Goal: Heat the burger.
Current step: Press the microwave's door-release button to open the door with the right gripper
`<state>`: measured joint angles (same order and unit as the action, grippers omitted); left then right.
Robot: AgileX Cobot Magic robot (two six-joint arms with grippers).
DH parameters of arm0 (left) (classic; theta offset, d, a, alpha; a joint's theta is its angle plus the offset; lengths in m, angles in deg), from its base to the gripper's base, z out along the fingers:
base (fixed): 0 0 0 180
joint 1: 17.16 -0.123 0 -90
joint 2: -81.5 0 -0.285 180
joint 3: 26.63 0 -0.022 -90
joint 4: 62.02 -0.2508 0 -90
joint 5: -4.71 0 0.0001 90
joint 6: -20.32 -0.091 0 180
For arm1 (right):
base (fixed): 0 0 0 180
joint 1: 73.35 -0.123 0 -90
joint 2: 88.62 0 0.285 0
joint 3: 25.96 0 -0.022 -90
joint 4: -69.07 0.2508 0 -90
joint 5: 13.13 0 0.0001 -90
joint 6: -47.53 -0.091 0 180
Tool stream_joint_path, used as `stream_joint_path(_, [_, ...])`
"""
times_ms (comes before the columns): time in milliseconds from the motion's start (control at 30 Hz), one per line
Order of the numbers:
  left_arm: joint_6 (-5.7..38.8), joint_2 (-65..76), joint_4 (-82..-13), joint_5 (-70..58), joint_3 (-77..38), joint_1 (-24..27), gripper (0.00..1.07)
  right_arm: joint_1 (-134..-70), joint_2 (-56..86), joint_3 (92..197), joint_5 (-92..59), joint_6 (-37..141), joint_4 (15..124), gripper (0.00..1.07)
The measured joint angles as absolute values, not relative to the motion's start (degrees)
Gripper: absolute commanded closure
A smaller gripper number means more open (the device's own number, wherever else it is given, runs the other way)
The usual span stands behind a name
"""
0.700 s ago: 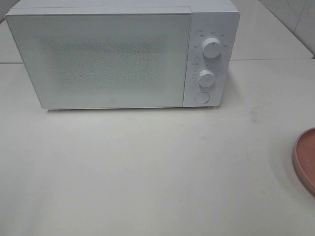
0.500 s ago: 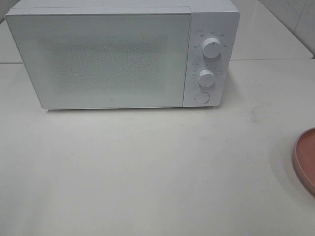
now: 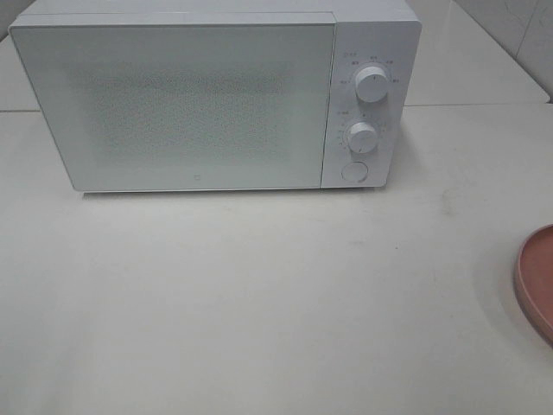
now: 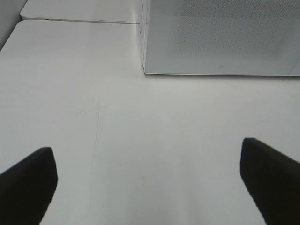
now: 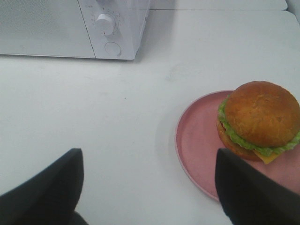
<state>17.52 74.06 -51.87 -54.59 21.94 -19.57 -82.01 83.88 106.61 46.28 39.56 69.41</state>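
Note:
The burger (image 5: 258, 121), with a golden-brown bun and green lettuce, sits on a round pink plate (image 5: 199, 145) in the right wrist view. Only the plate's edge (image 3: 537, 278) shows at the right border of the high view; the burger itself is out of that view. My right gripper (image 5: 150, 187) is open, its dark fingers spread over the table short of the plate. My left gripper (image 4: 147, 180) is open too, above bare table in front of the white microwave (image 3: 216, 95), whose door is closed.
The microwave has two round knobs (image 3: 371, 84) and a round button (image 3: 353, 171) on its right panel. White tabletop (image 3: 259, 294) stretches in front of it. A table seam runs behind the microwave.
The pink plate's edge is still in the same place at the right border of the high view. Nothing has moved.

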Motion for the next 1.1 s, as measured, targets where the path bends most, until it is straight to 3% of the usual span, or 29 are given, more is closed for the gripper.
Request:
stream_joint_path(567, [17.52, 74.06, -51.87, -54.59, 21.94, -19.57, 0.09, -82.01, 72.99, 107.64, 38.32, 39.39, 69.47, 0.32])
stream_joint_path(1100, [17.52, 74.06, -51.87, -54.59, 21.94, -19.57, 0.09, -82.01, 64.40, 102.49, 20.38, 39.39, 69.47, 0.32])
